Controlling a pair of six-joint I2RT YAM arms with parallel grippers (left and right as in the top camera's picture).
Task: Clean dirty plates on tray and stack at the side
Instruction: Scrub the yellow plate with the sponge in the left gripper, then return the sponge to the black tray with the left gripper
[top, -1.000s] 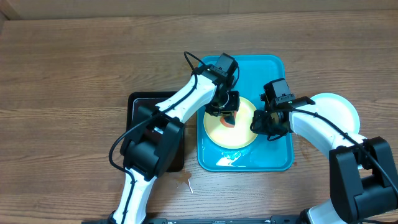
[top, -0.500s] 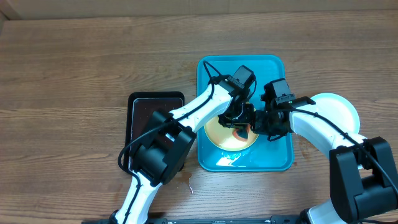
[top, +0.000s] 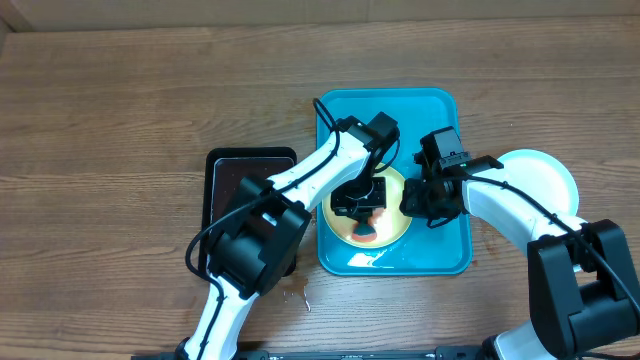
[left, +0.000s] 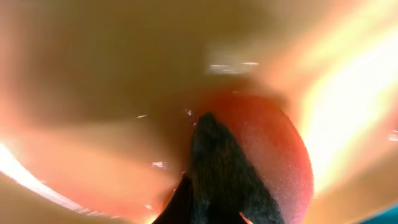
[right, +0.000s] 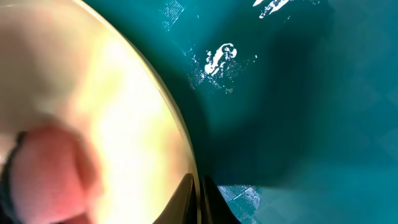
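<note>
The counter (top: 120, 110) is warm brown wood, its darker grain streaking from left to right. The tray (top: 440, 112) is bright, glossy turquoise with white glints along its near edge. Inside it, the plate (top: 343, 216) is pale yellow-green and carries an orange-red patch (top: 368, 233). Up close the plate glows tan and gold around that red. To the right, a second plate (top: 545, 175) looks white across its middle with a faint bluish rim. To the left, the smaller tray (top: 222, 160) is black, filled with very dark brown. Both arms are white with black joints and cables, and the left pincer (top: 362, 205) and right pincer (top: 415, 200) are black.
</note>
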